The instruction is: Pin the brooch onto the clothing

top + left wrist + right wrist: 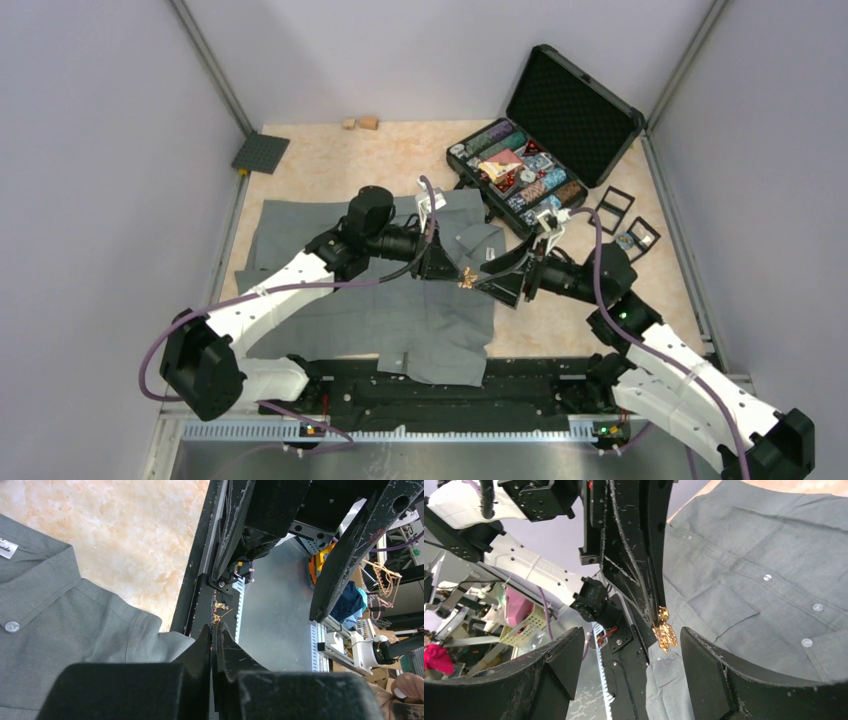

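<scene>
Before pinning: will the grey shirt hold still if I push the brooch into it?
Probably not. The shirt looks thin and floppy, lying creased, so it likely bunches. On the smooth tabletop it may also slide.

The top camera looks down from above and behind the arm bases over the whole marble-patterned worktop [400, 150]. Each wrist camera sits close behind its own hand, looking along the fingers. The left hand [215, 630] view faces the right gripper, and the right hand [629, 640] view faces the left fingertips. All three share the small gold brooch [665, 632] at those tips and the large grey button-up shirt [774, 605].
</scene>
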You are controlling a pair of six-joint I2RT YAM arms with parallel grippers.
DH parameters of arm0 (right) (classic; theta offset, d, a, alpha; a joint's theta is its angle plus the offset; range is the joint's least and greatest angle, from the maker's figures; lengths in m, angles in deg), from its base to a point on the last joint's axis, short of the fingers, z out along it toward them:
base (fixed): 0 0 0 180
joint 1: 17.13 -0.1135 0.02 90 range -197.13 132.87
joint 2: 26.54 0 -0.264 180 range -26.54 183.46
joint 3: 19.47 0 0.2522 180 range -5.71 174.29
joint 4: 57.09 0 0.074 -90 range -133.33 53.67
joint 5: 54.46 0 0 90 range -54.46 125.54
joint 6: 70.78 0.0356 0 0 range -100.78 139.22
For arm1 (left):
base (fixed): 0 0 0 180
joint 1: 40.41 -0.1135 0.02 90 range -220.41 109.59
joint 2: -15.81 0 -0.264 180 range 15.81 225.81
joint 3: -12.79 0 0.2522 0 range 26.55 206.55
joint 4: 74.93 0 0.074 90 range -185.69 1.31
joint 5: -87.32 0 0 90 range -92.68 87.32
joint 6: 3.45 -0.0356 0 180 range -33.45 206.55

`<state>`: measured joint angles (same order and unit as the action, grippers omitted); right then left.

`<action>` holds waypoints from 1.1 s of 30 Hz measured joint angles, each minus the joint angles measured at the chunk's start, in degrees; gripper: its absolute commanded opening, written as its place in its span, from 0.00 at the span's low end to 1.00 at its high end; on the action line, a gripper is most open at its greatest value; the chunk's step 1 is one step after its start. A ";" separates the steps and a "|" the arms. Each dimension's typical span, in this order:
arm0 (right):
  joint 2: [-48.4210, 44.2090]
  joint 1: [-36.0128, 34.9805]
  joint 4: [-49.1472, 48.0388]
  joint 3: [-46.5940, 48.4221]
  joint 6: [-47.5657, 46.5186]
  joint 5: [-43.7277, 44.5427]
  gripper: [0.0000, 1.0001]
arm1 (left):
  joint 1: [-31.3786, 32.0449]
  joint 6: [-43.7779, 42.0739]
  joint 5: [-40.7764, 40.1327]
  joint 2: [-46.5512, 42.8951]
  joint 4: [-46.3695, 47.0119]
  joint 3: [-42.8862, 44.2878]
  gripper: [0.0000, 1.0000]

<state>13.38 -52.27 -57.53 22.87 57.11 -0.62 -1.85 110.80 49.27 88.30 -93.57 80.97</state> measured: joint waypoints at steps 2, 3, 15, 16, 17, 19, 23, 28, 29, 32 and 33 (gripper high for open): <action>-0.44 0.00 1.20 0.00 -0.63 0.92 0.74 | -0.04 0.00 -0.37 0.00 0.00 0.00 0.00; -0.44 0.00 1.95 0.00 -0.90 1.51 0.76 | -0.07 0.00 -0.61 0.00 0.00 0.00 0.00; -1.51 0.00 10.86 -0.09 -1.90 15.32 0.76 | -0.33 0.76 -21.40 -11.02 -0.72 -4.87 0.00; -1.33 0.00 12.55 -0.09 -1.90 16.85 0.74 | -0.33 1.31 -23.06 -12.04 -0.63 -6.32 0.00; -1.14 0.00 13.64 -0.09 -1.90 17.75 0.72 | -0.33 2.21 -24.81 -13.18 -0.42 -8.41 0.00; -0.31 0.00 15.91 -0.09 -1.66 19.39 0.68 | -0.33 3.85 -26.51 -14.56 0.59 -11.96 0.00; 1.07 -0.59 17.99 -1.44 0.61 21.51 0.66 | -0.33 8.41 -29.09 -17.62 3.32 -20.28 0.00; -0.28 -8.37 20.39 -5.46 5.73 29.07 0.59 | -0.33 13.53 -32.09 -21.64 5.49 -27.41 0.00; -0.33 -10.25 21.03 -5.75 6.40 30.58 0.58 | -0.33 14.47 -32.48 -22.29 5.86 -28.55 0.00; 1.31 -15.23 21.51 -5.77 8.35 35.28 0.55 | -0.33 17.05 -33.40 -23.26 7.76 -31.65 0.00; 3.56 -17.53 21.44 -5.57 8.85 37.73 0.54 | -0.33 17.90 -33.62 -23.26 7.93 -32.35 0.00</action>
<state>16.94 -69.80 -36.09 17.30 65.96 37.10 -2.17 128.70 15.65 65.05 -85.64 48.62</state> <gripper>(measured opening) 0.558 0.011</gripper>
